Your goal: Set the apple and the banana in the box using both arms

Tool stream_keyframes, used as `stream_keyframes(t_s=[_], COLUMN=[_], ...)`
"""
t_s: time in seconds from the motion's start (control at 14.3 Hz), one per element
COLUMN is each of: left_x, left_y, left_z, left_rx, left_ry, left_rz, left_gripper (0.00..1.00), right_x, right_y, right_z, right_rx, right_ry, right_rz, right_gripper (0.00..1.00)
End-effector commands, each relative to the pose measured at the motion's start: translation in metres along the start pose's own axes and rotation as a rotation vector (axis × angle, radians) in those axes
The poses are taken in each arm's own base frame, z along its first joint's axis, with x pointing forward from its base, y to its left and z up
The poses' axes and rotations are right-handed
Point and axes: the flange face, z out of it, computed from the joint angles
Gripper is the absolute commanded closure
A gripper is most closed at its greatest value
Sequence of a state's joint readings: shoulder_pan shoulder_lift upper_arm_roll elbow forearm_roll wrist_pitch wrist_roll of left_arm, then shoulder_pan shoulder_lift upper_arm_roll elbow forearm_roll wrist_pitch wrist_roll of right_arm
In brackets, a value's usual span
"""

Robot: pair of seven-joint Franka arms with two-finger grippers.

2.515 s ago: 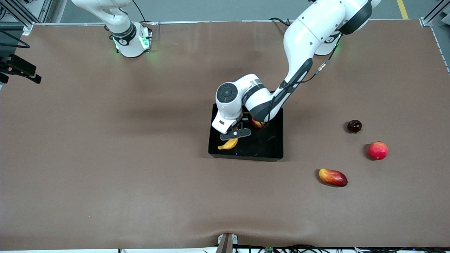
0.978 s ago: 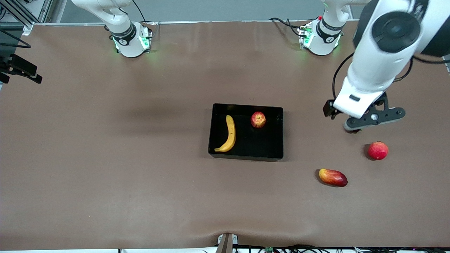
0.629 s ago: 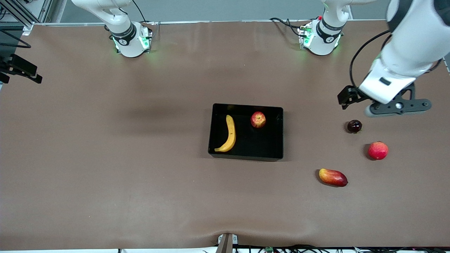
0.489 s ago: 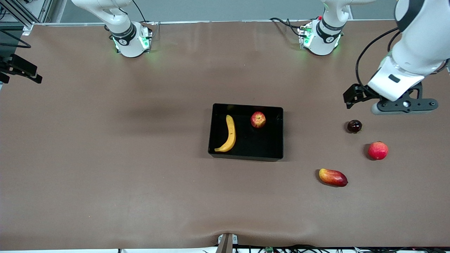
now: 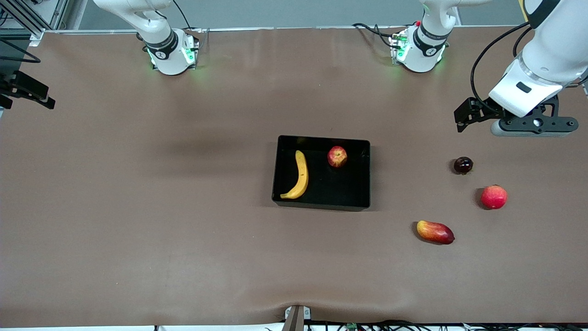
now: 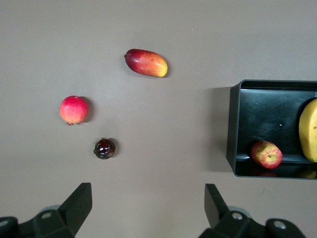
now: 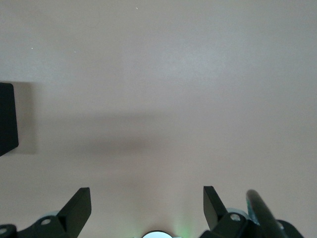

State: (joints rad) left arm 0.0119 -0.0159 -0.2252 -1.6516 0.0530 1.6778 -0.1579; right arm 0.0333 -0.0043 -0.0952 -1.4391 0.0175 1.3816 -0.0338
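Note:
The black box [image 5: 342, 186] sits mid-table with the curved yellow banana [image 5: 298, 174] and the small streaked apple [image 5: 337, 156] lying in it, apart from each other. My left gripper [image 5: 533, 131] hangs open and empty over bare table at the left arm's end, away from the box. The left wrist view shows its fingers spread wide [image 6: 148, 196], the box wall [image 6: 237, 148], the apple [image 6: 266, 154] and part of the banana [image 6: 309, 130]. My right gripper [image 7: 147, 198] is open and empty over bare table by its base; a box corner [image 7: 7, 116] shows.
Three loose fruits lie toward the left arm's end of the table: a dark round one [image 5: 463, 165], a pinkish-red round one [image 5: 494, 196] and an oblong red-yellow one [image 5: 435, 231]. The arm bases [image 5: 171, 51] [image 5: 418, 46] stand along the table's edge farthest from the front camera.
My left gripper lifted out of the box, leaving the banana in it, and swung over the dark fruit toward the left arm's end of the table. The right arm has not moved.

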Motion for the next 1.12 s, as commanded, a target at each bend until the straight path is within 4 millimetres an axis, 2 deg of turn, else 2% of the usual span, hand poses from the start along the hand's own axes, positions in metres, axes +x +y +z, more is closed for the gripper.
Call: stream_keyframes(t_s=[0.0, 0.42, 0.49, 1.05], left_x=[-0.003, -0.008, -0.007, -0.008], left_y=[-0.013, -0.018, -0.026, -0.016], left_z=[-0.01, -0.006, -0.005, -0.008], left_rx=[-0.016, 0.003, 0.004, 0.005], left_ry=[0.015, -0.035, -0.039, -0.035], left_rz=[-0.007, -0.023, -0.031, -0.025], left_gripper=[0.0, 0.0, 0.0, 0.0], right_x=[-0.006, -0.006, -0.006, -0.006], right_y=[0.001, 0.0, 0.001, 0.0], right_z=[-0.001, -0.001, 0.0, -0.001], right_rx=[0.014, 0.013, 0.014, 0.013], right_ry=[-0.001, 0.0, -0.003, -0.001], right_rz=[-0.004, -0.006, -0.004, -0.006], right_gripper=[0.0, 0.0, 0.0, 0.0])
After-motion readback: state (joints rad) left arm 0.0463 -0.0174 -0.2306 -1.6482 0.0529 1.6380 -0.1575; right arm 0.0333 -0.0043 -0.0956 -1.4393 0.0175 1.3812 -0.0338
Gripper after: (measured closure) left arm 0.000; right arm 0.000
